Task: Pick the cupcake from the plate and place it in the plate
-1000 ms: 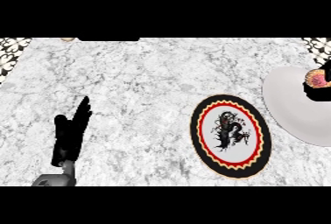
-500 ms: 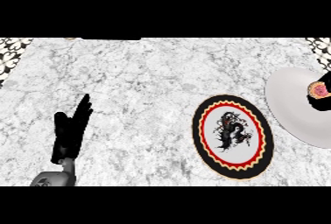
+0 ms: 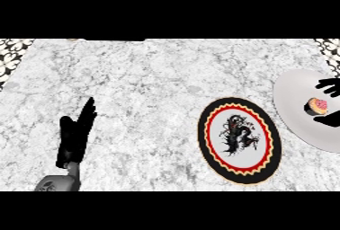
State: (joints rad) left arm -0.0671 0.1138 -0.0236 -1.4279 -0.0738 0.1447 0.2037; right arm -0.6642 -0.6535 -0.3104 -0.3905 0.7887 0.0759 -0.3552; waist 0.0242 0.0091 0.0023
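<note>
Left hand (image 3: 76, 134) hasn't budged: low on the left, fingers straight and pressed together. Dark plate (image 3: 211, 134) in the middle has nothing on it yet. New bit: the right hand (image 3: 330, 85) has opened at the right edge, fingers spread either side of the cupcake (image 3: 317, 106) on the white plate (image 3: 295, 103). Looks like it's letting go.

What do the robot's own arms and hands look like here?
The left hand is plain black with slim fingers, on a rounded grey forearm. Of the right hand only black finger parts show at the view's right edge; its arm is out of view. No cables or sleeves show.
</note>
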